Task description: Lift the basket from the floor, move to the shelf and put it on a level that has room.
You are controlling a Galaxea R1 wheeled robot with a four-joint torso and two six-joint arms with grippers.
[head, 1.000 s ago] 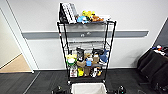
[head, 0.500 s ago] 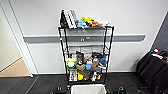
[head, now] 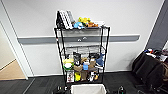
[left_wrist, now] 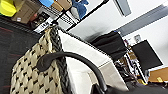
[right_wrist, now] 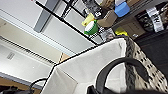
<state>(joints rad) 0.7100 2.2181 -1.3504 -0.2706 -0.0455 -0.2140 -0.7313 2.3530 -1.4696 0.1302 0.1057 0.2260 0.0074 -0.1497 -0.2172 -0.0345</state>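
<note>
Neither tool can be made out well enough to tell whether its fingers are spread or pressed together. In the left wrist view a dark curved handle (left_wrist: 75, 60) arcs over the end of the basket (left_wrist: 32, 75) and runs down into a dark mass at the picture's edge, where whatever grips it is cut off. The right wrist view shows the same at the other end: a dark loop handle (right_wrist: 117, 67) rising from a blurred black shape.

The basket itself is a small rectangle with an off-white cloth lining (right_wrist: 85, 70), beige woven sides flecked with a fine dark pattern, and a thick braided dark rim (left_wrist: 58, 50). In the head view only its far top part (head: 88, 89) appears, cut off by the near edge, just in front of the shelf (head: 82, 55) above the dark grey carpet floor (head: 42, 86).

The shelf is a tall black wire rack with thin posts. Its top tier carries upright books (head: 64, 19) and bright plush toys (head: 83, 22). The tier second from the top (head: 82, 47) is a bare wire grid. Lower tiers are crowded with boxes and small items too blurred to name.

To the far right, a dark cloth (head: 147, 67) drapes over something hidden.
</note>
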